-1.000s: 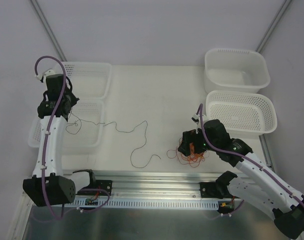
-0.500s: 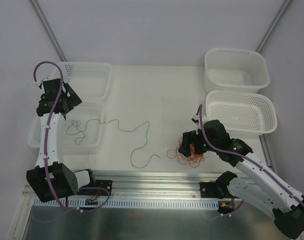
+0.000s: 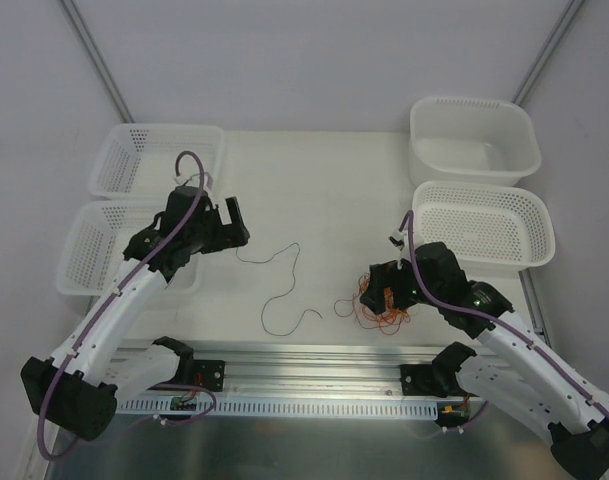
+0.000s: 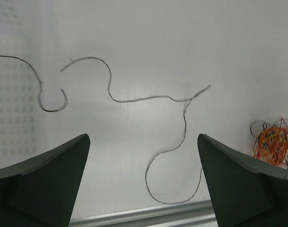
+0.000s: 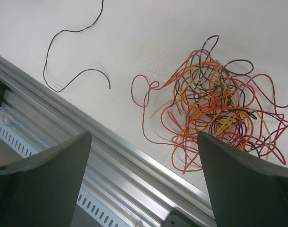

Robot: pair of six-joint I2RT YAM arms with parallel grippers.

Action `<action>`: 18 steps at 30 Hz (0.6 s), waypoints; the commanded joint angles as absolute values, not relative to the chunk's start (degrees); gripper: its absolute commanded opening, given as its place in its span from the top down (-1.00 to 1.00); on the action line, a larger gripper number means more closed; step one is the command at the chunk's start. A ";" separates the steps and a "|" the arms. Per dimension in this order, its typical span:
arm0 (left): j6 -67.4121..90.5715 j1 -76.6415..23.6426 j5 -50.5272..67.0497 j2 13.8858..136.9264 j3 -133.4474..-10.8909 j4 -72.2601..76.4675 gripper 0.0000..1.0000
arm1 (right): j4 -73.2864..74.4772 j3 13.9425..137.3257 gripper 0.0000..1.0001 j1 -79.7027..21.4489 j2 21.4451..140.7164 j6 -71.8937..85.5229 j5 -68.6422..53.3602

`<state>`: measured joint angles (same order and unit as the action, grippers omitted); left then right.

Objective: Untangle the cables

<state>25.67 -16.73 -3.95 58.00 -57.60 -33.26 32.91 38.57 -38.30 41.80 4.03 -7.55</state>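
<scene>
Top external alone: tub [image 3: 472,101] beyond cables [image 3: 370,313]

both arms are built alike. the left arm [image 3: 119,305] and right arm [image 3: 519,350] have smooth white link shells with rounded edges, joined by chunky black joint housings, and each ends in a black block at the shoulder. a thin left purple hose [image 3: 189,153] runs along the left shell, and a right purple hose [image 3: 411,250] follows the other. the left gripper [image 4: 143,136] has matte, dark grey-green wedge fingers [image 4: 44,184]; the right gripper [image 5: 144,135] matches.
</scene>
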 commanded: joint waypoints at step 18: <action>26.12 -50.54 -9.33 94.10 -63.45 -29.18 -0.62 | 38.14 39.46 -0.94 -38.58 35.77 6.59 1.75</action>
